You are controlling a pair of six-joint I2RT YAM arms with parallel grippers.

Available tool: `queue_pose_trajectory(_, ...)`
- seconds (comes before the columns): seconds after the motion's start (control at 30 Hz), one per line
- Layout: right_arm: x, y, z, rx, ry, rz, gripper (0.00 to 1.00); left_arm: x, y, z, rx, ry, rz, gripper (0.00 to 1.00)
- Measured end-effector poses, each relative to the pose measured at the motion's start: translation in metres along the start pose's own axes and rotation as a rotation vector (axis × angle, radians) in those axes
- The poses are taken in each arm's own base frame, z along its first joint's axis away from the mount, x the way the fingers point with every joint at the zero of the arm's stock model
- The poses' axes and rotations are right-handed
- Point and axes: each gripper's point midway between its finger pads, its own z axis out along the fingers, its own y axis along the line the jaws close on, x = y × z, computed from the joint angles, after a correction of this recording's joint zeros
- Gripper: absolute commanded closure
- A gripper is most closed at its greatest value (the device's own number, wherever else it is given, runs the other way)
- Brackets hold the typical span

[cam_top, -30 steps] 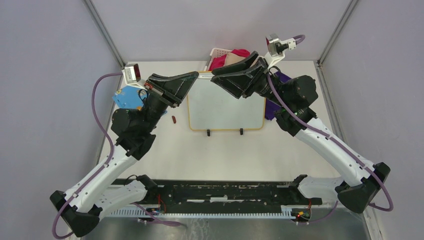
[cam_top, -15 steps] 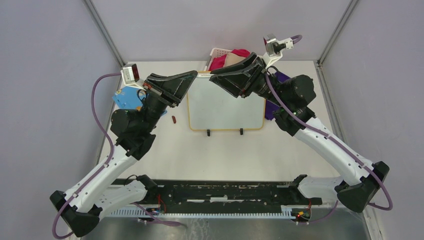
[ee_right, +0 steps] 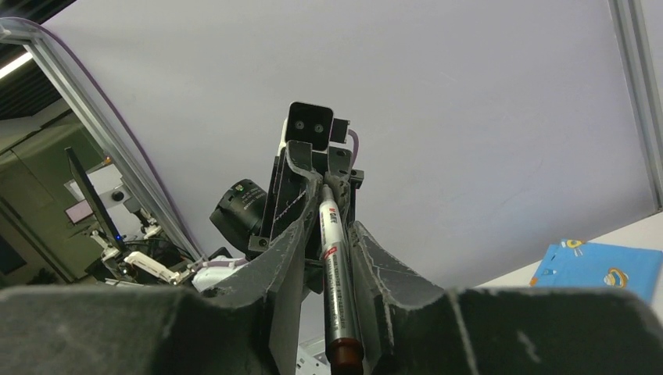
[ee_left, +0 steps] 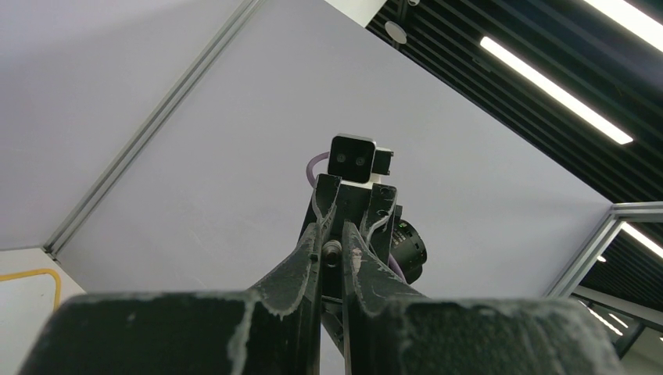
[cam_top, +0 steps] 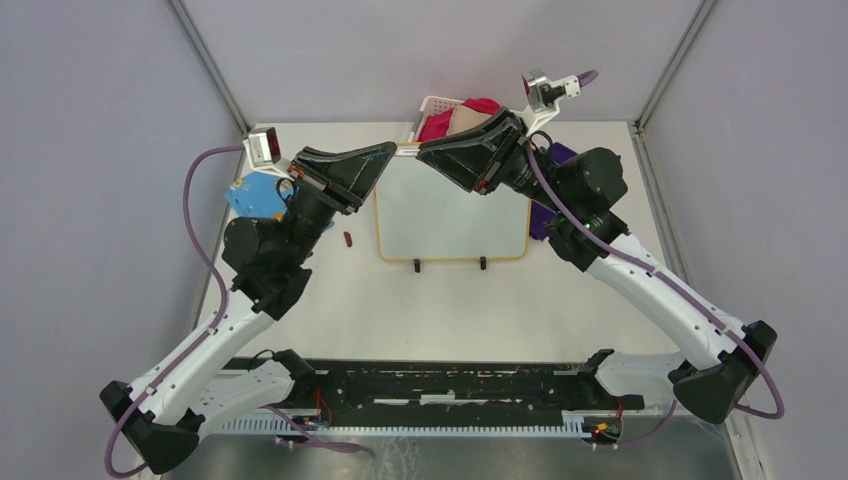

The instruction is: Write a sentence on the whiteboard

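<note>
The whiteboard [cam_top: 450, 225], white with a yellow-orange rim, lies flat at mid-table, and no sentence shows on its bare surface. Both grippers meet tip to tip in the air above its far edge. My left gripper [cam_top: 388, 152] [ee_left: 332, 234] is shut on a silver marker, whose round end [ee_left: 332, 251] shows between the fingers. In the right wrist view the marker [ee_right: 335, 273] runs lengthwise between the jaws of my right gripper [cam_top: 424, 150] [ee_right: 328, 226], its dark red end nearest the camera. It lies against one finger [ee_right: 371, 258], and a narrow gap shows on the other side.
A white basket [cam_top: 432, 103] with pink and red cloths stands behind the board. A blue board [cam_top: 258, 195] [ee_right: 602, 266] lies at the left, a purple cloth [cam_top: 545, 215] at the board's right edge. A small dark red cap [cam_top: 348, 239] rests on the table left of the board.
The right gripper's jaws have narrowed around the marker, and its wrist has shifted slightly left toward the left gripper. The left arm has stayed still.
</note>
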Motion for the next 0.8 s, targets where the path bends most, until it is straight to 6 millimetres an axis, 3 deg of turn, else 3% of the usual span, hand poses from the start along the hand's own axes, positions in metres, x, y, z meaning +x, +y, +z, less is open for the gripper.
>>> queue_pose_trajectory(0.8, 0.0038, -0.0017, -0.0053, 0.023, 0.029, -0.034, 0.66, 0.0047, 0.0029, 0.0003, -0.046, 0.047, -0.006, 0.98)
